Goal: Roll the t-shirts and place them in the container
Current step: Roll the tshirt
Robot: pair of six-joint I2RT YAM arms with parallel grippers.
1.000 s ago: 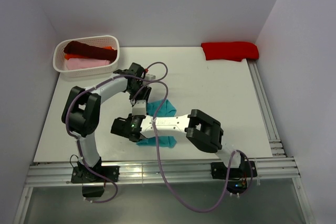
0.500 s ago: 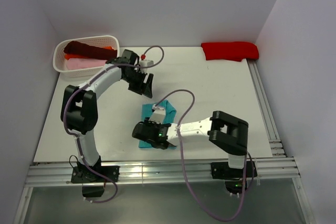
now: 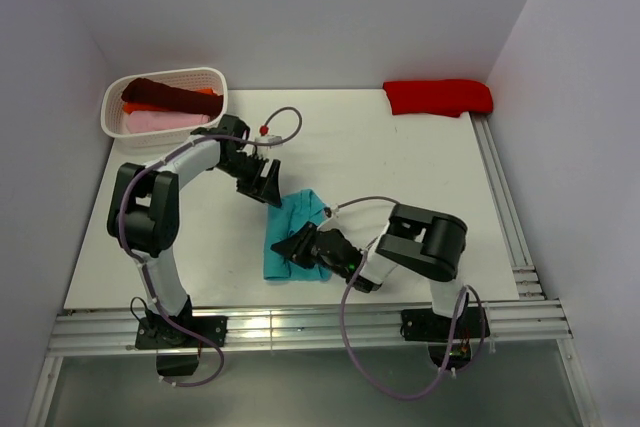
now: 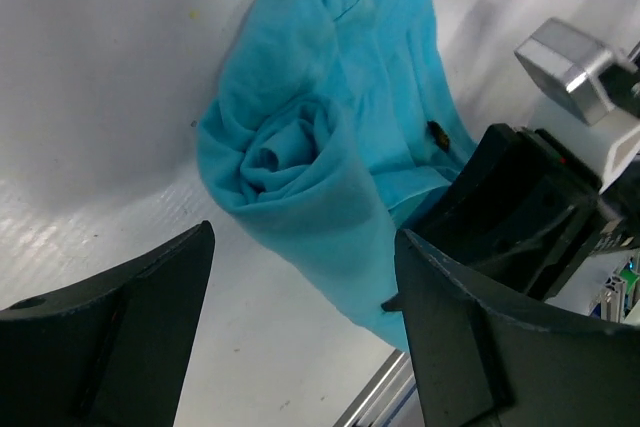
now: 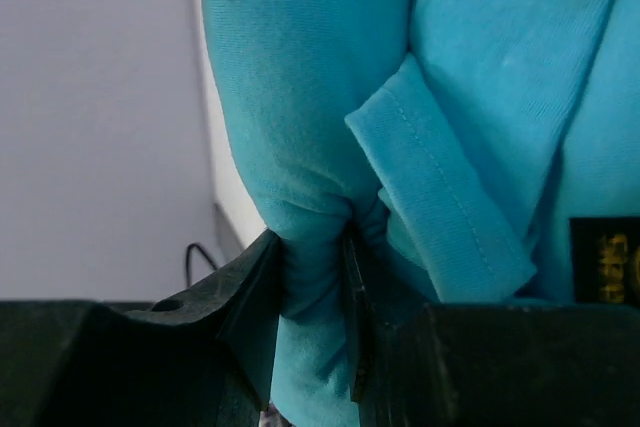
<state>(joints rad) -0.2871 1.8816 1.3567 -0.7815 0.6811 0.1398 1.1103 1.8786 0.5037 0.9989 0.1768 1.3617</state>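
A teal t-shirt [image 3: 300, 212] lies loosely rolled at the table's middle front; in the left wrist view the teal t-shirt [image 4: 320, 137] shows a spiral roll at its end. My left gripper [image 3: 270, 190] hovers at the shirt's far left end. The left gripper [image 4: 300, 337] is open, its fingers [image 4: 120, 347] apart and nothing between them. My right gripper [image 3: 302, 245] is at the shirt's near side. In its own view the right gripper [image 5: 315, 292] is shut on a bunched fold of the teal t-shirt [image 5: 300, 97].
A white basket [image 3: 222, 97] at the back left holds a maroon t-shirt [image 3: 170, 95], a pink one [image 3: 160, 122] and an orange one [image 3: 207, 92]. A bright red t-shirt [image 3: 438, 97] lies at the back right corner. Metal rails run along the front and right edges.
My left gripper opened, let go of the teal shirt, lifted away and came back to its far end. My right gripper moved right along the shirt and closed on a fold.
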